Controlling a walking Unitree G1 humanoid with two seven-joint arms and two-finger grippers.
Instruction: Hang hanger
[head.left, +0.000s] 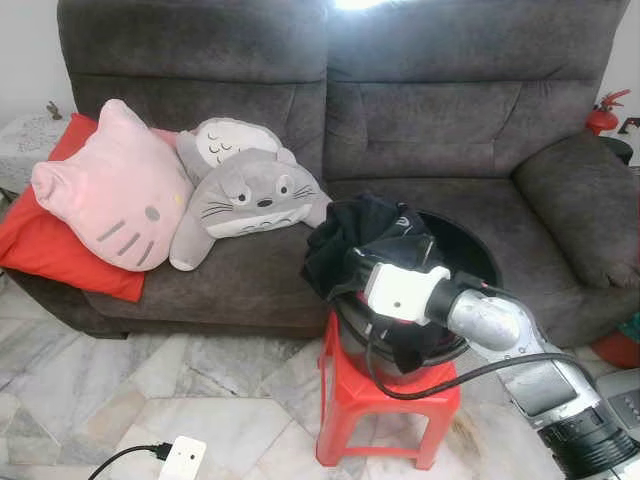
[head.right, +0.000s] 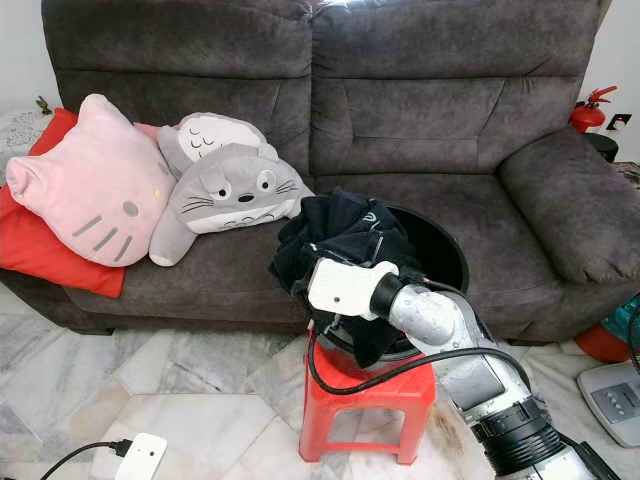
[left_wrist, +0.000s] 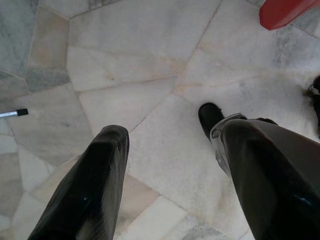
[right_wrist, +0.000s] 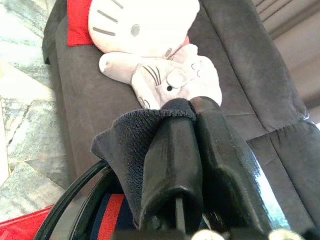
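Dark garment being pinched above the bucket

The garment (right_wrist: 131, 145) is being clamped between the closed fingers of the right gripper (right_wrist: 192, 150), just over the bucket (head.right: 445, 255) below it, probably for lifting out. No hanger can be made out. The left gripper (left_wrist: 165, 175) is being held open over the floor (left_wrist: 150, 65).

right arm (head.right: 440, 325): silver | wrist block: white | black cable | black fingers (right_wrist: 172, 165)

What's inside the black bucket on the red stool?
The black bucket holds dark clothing, which the right gripper pinches above its rim. A red and blue patch shows lower inside. The clothing covers anything underneath.
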